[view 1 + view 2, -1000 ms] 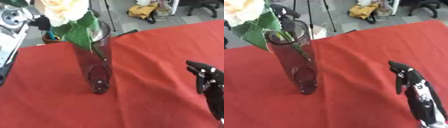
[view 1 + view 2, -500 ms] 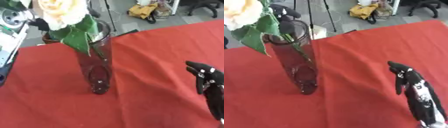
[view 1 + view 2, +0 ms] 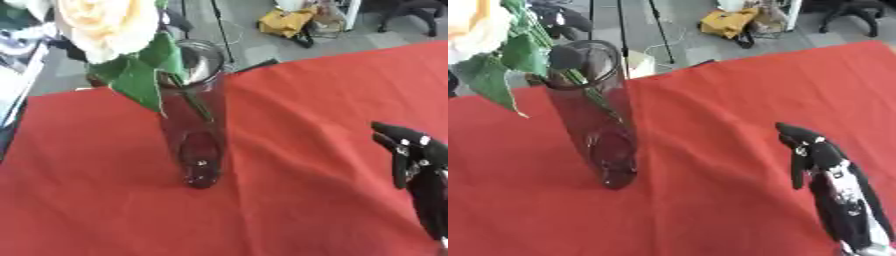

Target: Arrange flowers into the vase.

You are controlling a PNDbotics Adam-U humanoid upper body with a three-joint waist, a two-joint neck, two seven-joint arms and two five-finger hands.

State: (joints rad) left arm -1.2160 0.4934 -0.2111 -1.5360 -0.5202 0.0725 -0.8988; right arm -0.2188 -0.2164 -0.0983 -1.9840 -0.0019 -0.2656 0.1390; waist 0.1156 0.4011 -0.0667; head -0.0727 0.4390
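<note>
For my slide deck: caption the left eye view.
Cream rose with its stem inside a glass vase on a red tablecloth; right hand idle at lower right.

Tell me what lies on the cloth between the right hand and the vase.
Nothing: between the right hand and the vase there is only bare red tablecloth with a few wrinkles, clearest in the right eye view.

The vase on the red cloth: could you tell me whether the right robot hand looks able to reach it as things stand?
Probably yes. Only bare red cloth lies between the right robot hand and the vase, which stands upright with the rose already in it.
</note>
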